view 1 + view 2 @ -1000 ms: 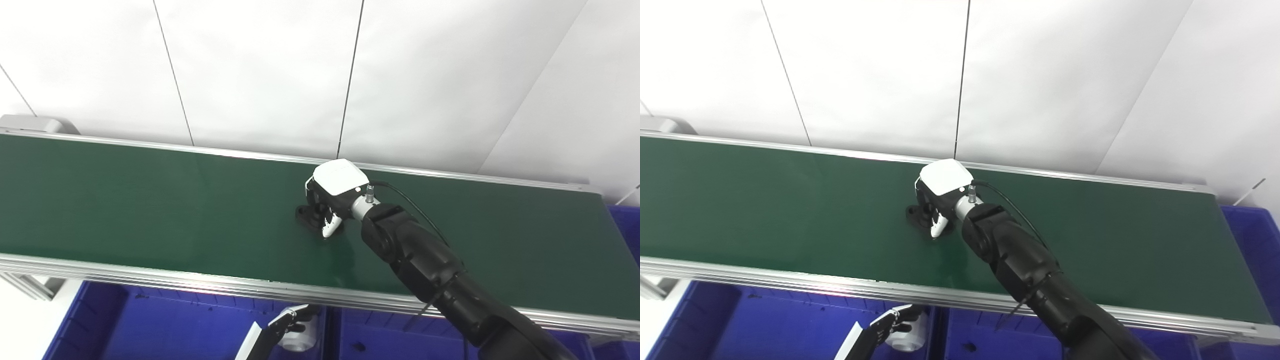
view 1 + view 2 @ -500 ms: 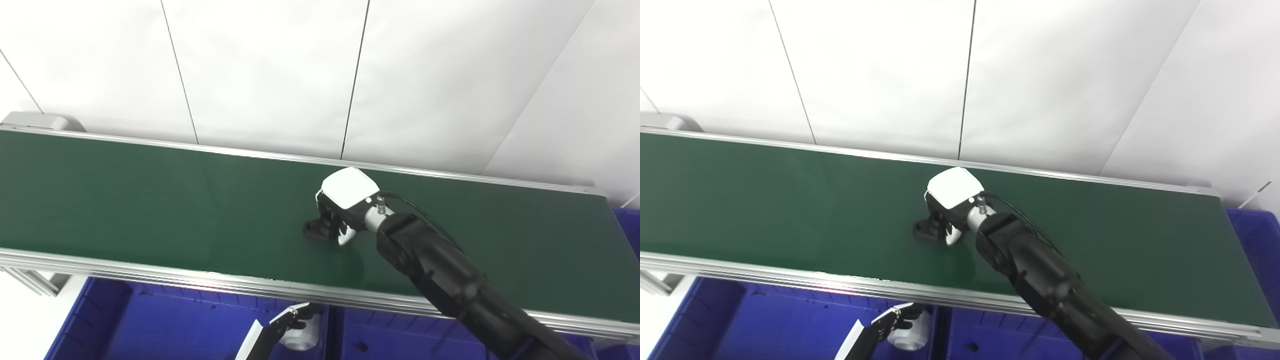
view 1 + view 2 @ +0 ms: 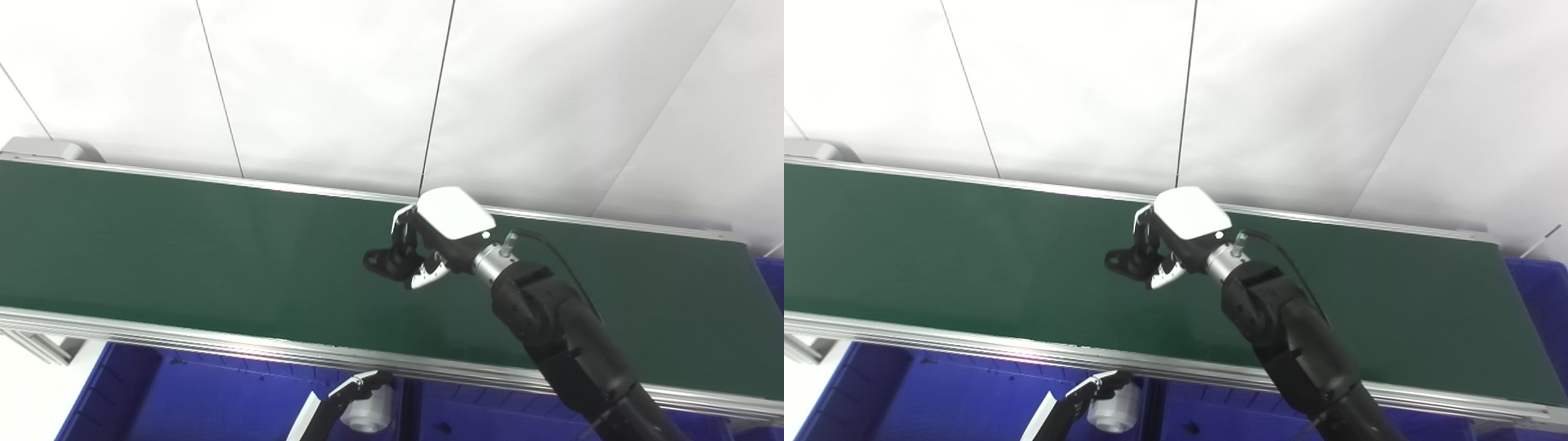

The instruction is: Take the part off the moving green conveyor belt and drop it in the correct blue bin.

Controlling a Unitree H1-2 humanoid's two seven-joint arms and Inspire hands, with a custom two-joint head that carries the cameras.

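My right hand [image 3: 429,248] is over the middle of the green conveyor belt [image 3: 184,245], shut on a small black part [image 3: 383,261], and holds it just above the belt surface. The part also shows in the right eye view [image 3: 1124,262], sticking out to the left of the hand [image 3: 1173,245]. My left hand [image 3: 358,392] is low at the bottom edge, in front of the belt and above the blue bins. Its fingers are empty, above a white cylinder [image 3: 367,414] in the bin.
Blue bins [image 3: 202,398] lie below the belt's near rail [image 3: 184,342], with a divider near the middle [image 3: 407,404]. Another blue bin [image 3: 1540,294] shows past the belt's right end. A white panelled wall stands behind the belt.
My right hand has closed on the black part and lifted it off the belt, rising and tilting back. The camera shifted a little. The left hand stayed in place.
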